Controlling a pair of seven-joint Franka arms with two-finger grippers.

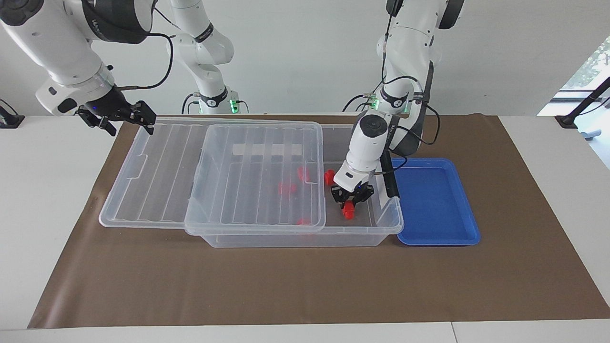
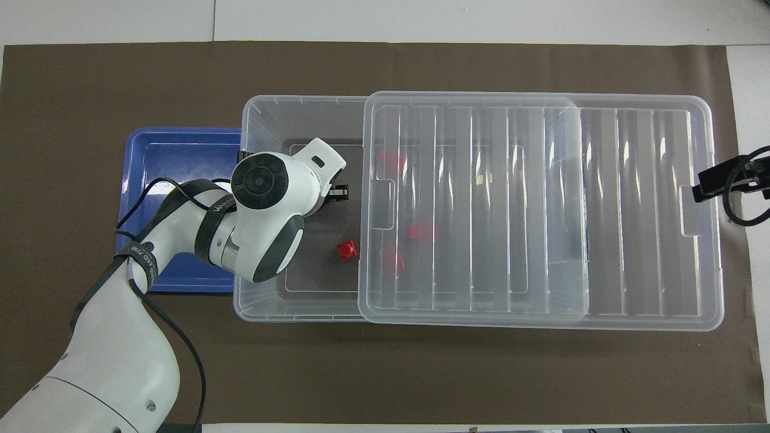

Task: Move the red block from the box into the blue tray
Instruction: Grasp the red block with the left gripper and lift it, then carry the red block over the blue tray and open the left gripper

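Observation:
The box [image 1: 295, 238] is a clear bin in the middle of the brown mat. Its ribbed lid [image 1: 214, 176] is slid toward the right arm's end, so the end next to the blue tray [image 1: 433, 200] is uncovered. My left gripper [image 1: 350, 206] reaches down into that uncovered end, shut on a red block [image 1: 349, 212] low in the box. In the overhead view my left hand [image 2: 283, 192] hides this block. Another red block [image 2: 346, 249] lies loose nearer to the robots. My right gripper [image 1: 131, 125] is at the lid's outer end.
Three more red blocks [image 2: 421, 231] show through the lid [image 2: 541, 210]. The blue tray [image 2: 174, 156] touches the box's end toward the left arm and holds nothing. A black clip handle [image 1: 390, 178] stands on that end of the box.

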